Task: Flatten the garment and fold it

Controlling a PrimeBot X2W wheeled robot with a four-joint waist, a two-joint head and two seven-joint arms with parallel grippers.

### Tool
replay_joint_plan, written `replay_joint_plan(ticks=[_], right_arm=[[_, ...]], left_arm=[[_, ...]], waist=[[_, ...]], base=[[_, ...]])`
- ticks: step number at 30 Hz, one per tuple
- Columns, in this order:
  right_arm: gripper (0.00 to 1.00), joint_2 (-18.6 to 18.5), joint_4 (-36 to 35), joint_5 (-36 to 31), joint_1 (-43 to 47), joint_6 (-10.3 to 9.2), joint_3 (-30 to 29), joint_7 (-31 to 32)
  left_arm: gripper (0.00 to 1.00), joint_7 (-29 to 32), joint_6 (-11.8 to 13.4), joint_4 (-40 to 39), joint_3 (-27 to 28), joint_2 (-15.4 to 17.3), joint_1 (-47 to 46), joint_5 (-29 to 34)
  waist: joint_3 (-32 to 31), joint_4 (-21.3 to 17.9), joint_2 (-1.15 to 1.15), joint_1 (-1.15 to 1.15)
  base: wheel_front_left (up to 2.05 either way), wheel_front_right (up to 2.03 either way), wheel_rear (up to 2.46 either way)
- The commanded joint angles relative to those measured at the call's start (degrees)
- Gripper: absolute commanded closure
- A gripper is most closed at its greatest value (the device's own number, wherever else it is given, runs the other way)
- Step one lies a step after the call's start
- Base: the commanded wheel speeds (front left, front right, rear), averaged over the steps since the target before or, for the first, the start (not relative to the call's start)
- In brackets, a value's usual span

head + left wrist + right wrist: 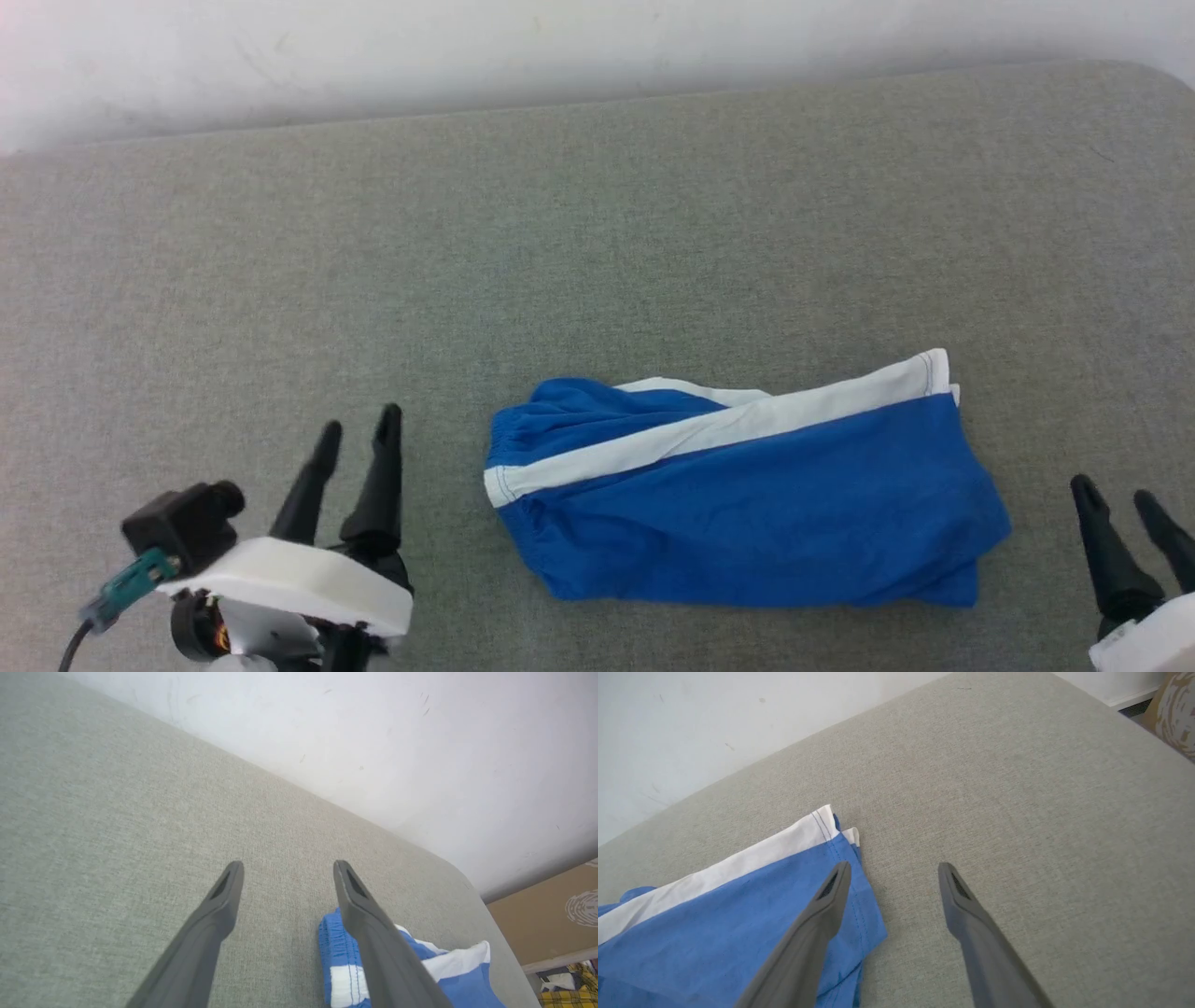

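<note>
I see the shorts (747, 504) lying folded on the grey pad (597, 233), right of centre; left gripper (361, 420) spread wide beside the waistband; right gripper (1113, 488) spread too, near the hem; both clear of the cloth

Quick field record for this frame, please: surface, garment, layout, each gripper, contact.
surface: grey fabric-covered table, white wall behind
garment: blue shorts with white stripe
layout: folded over, waistband toward robot's left, hem toward its right, slightly rumpled
left gripper: open, empty, beside the waistband
right gripper: open, empty, beside the hem
contact: neither gripper touches the shorts
</note>
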Motion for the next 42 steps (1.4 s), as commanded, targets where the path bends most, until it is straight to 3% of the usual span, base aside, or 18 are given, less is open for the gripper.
replay_joint_plan(ticks=[1,10,16,22,23,24,26,34,42], right_arm=[[0.0,0.0,-0.3,-1.4,-1.3,-0.04,-0.4,0.1],[0.0,0.0,6.6,-7.1,-6.2,-0.04,5.2,3.5],[0.0,0.0,12.1,-9.8,-7.9,-0.04,6.3,6.0],[0.0,0.0,15.0,-8.3,-7.9,-0.04,7.5,8.3],[0.21,0.0,15.7,-7.5,-7.9,-0.04,7.9,8.9],[0.67,0.0,16.4,-6.8,-8.0,-0.04,8.2,9.3],[1.0,0.0,17.8,-5.6,-8.2,-0.04,8.8,9.6],[1.0,0.0,19.4,-6.3,-10.0,-0.04,7.7,5.6],[1.0,0.0,17.0,-14.0,-12.3,-0.04,-0.9,4.6]], left_arm=[[0.0,-2.8,0.3,-0.9,0.7,-0.2,0.4,1.5],[0.0,-10.7,2.0,2.5,-1.0,1.2,-2.3,13.7],[0.0,-11.2,1.3,4.9,-2.0,0.2,-3.4,14.2],[0.0,-11.4,0.8,6.0,-2.3,-0.6,-3.9,13.6],[0.0,-11.5,0.6,6.2,-2.3,-0.7,-3.9,13.5],[0.0,-11.5,0.5,6.4,-2.3,-0.7,-4.0,13.4],[0.0,-11.5,0.3,6.6,-2.3,-0.9,-4.1,13.1],[0.0,-11.6,0.2,7.2,-1.9,-0.8,-3.3,12.2],[0.0,-11.2,1.0,7.1,-2.2,-0.1,-2.0,12.8]], waist=[[0.6,0.5,0.0,0.0],[2.3,2.4,0.0,0.0],[3.4,4.4,0.0,0.0],[3.7,5.7,0.0,0.0],[3.7,5.9,0.0,0.0],[3.6,6.0,0.0,0.0],[3.4,6.3,0.0,0.0],[1.2,6.0,0.0,0.0],[-0.5,4.9,0.0,0.0]], base=[[0.0,0.0,0.0],[0.0,0.0,0.0],[0.0,0.0,0.0],[0.0,0.0,0.0],[0.0,0.0,0.0],[0.0,0.0,0.0],[0.0,0.0,0.0],[0.0,0.0,0.0],[0.0,0.0,0.0]])
